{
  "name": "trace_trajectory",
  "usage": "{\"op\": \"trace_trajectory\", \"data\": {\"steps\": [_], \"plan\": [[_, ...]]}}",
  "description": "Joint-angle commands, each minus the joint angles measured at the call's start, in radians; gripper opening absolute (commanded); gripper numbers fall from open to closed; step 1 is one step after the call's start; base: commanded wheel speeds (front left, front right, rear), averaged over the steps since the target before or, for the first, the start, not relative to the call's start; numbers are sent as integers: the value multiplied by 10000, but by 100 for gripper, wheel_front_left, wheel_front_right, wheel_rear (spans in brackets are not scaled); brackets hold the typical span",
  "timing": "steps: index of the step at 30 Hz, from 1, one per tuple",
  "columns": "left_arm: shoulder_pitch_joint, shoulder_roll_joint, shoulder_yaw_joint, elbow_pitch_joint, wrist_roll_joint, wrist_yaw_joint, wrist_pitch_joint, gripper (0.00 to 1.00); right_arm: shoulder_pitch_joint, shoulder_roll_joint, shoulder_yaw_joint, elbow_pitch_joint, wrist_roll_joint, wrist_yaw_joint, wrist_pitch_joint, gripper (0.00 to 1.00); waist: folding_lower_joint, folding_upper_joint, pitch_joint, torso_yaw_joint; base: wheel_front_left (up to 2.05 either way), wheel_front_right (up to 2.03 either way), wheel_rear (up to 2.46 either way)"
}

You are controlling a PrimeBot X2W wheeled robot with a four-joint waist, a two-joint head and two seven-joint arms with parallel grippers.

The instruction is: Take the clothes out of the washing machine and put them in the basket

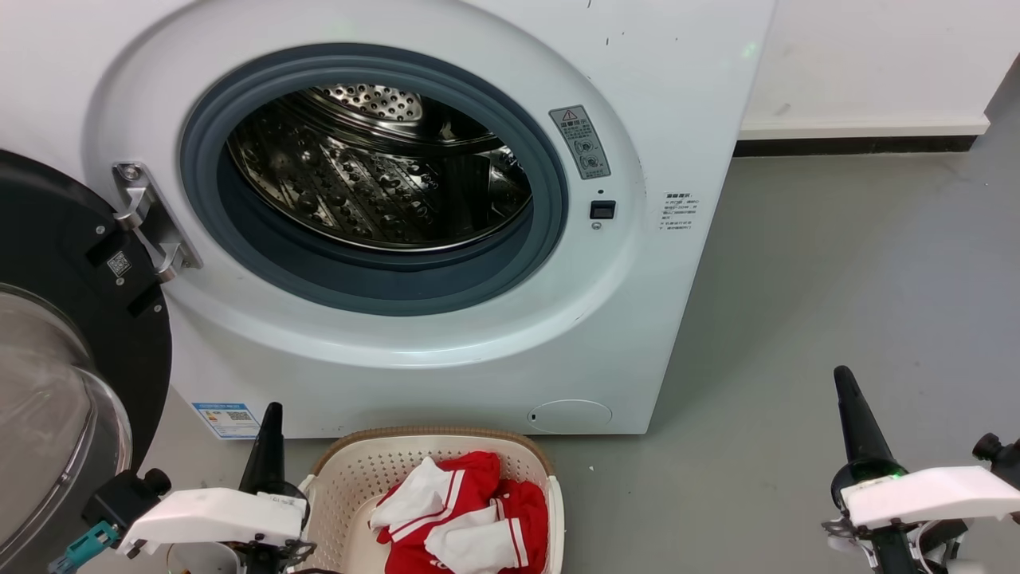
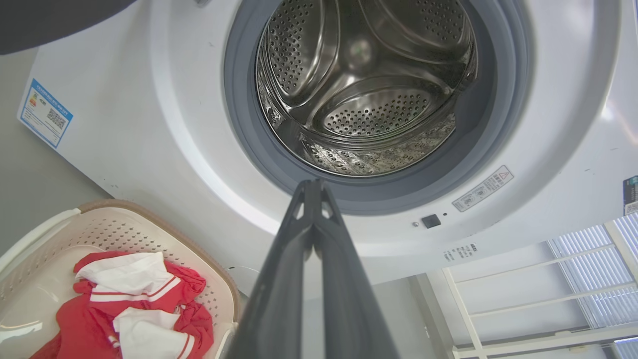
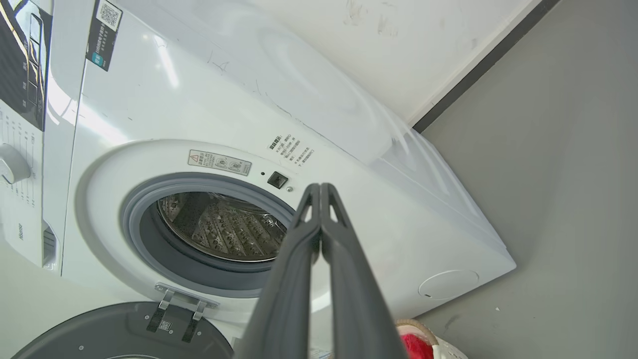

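Judging by the bare drum [image 2: 369, 99], the washing machine [image 1: 446, 351] looks emptied. The clothes [image 1: 466, 514] lie heaped in the basket [image 1: 351, 478] at 6 o'clock in the head view. The left end effector [image 1: 272, 410] at 7 o'clock and the right end effector [image 1: 843, 376] at 4 o'clock have their fingers pressed together, empty. Nothing seems left.

Counted one washing machine [image 1: 446, 383], one drum [image 1: 374, 183], one door [image 1: 48, 239], one hinge [image 1: 151, 223]. One basket [image 1: 351, 470]. One heap of clothes [image 1: 470, 510], red and white; I couldn't separate pieces well enough for garment count. Two grippers on my feeds: left gripper [image 1: 273, 410], right gripper [image 1: 843, 376], two dark fingers [image 2: 279, 279] each. On machine front I logged one blue label [image 1: 227, 418], one warning sticker [image 1: 580, 142], one black latch slot [image 1: 602, 210], one round cover [image 1: 570, 415].
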Motion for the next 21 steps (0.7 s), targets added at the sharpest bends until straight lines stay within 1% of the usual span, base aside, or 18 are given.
{"op": "trace_trajectory", "data": {"steps": [1,21], "plan": [[-211,22,46,-50,-263,-87,69,0,-307,-70,-33,-34,286,1,64,0,-1,0,-3,3,0,0,0],[-391,-26,208,145,-2411,-278,593,0,-449,-64,-227,248,2546,-1,602,0,-1,0,-56,54,0,0,0]]}}
